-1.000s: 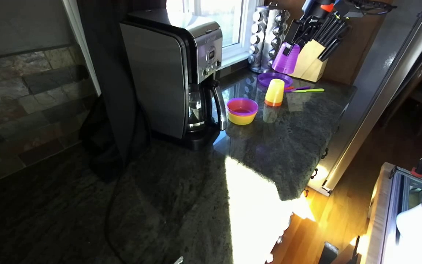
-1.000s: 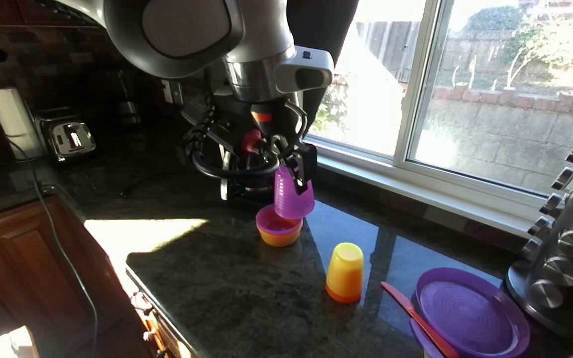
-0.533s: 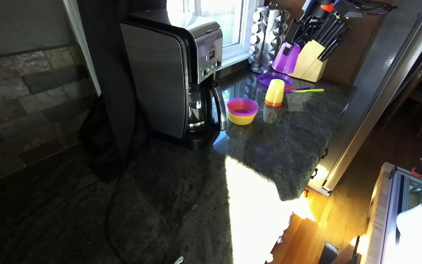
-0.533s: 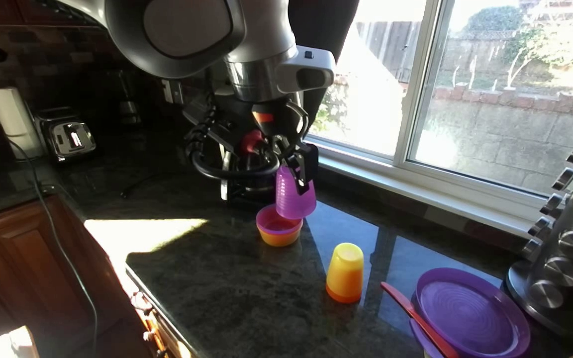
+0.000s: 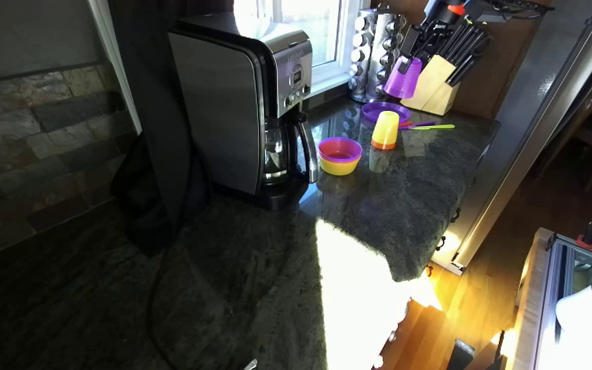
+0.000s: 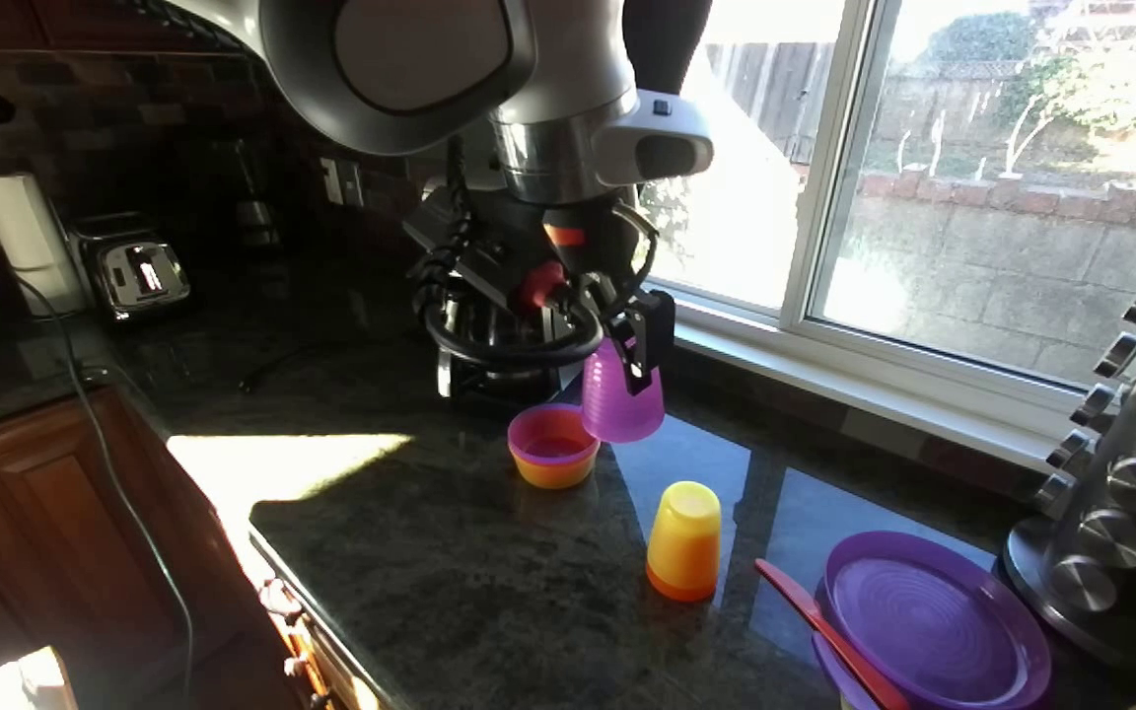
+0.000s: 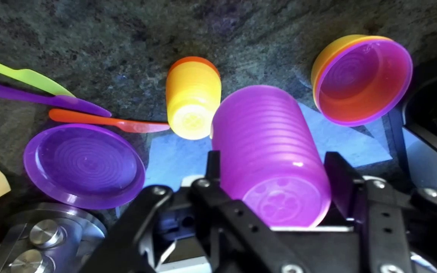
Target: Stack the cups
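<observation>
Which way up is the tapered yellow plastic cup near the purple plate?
Upside down: the tapered yellow plastic cup shows its closed, narrower end on top in an exterior view.

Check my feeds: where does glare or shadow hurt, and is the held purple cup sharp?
Wrist view: purple cup reasonably sharp, base pattern readable; yellow cup's base washed pale; gripper fingers nearly black. Both exterior views: sunlit patch on the countertop burnt white, away from both cups. In an exterior view: deep shadow around the toaster.
</observation>
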{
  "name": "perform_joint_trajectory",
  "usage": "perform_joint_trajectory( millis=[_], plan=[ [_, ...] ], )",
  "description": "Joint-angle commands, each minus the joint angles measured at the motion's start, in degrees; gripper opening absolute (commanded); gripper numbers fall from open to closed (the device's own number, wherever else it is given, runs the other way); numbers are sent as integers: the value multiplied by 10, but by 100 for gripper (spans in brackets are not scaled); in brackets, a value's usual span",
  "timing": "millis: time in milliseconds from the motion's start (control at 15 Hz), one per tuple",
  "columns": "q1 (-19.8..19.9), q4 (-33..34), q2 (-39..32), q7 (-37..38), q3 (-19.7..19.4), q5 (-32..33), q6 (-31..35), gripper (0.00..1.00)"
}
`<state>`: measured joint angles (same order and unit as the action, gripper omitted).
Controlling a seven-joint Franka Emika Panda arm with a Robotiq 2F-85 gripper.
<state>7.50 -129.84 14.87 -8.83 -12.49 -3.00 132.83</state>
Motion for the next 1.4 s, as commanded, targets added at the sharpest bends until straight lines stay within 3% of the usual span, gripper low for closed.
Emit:
perform_joint_trajectory(
  millis=[0, 1333],
  plan=[
    [5, 20, -19, -15, -6, -12, -25, 43],
    [28, 99, -86, -79, -30, -64, -101, 43]
  ],
)
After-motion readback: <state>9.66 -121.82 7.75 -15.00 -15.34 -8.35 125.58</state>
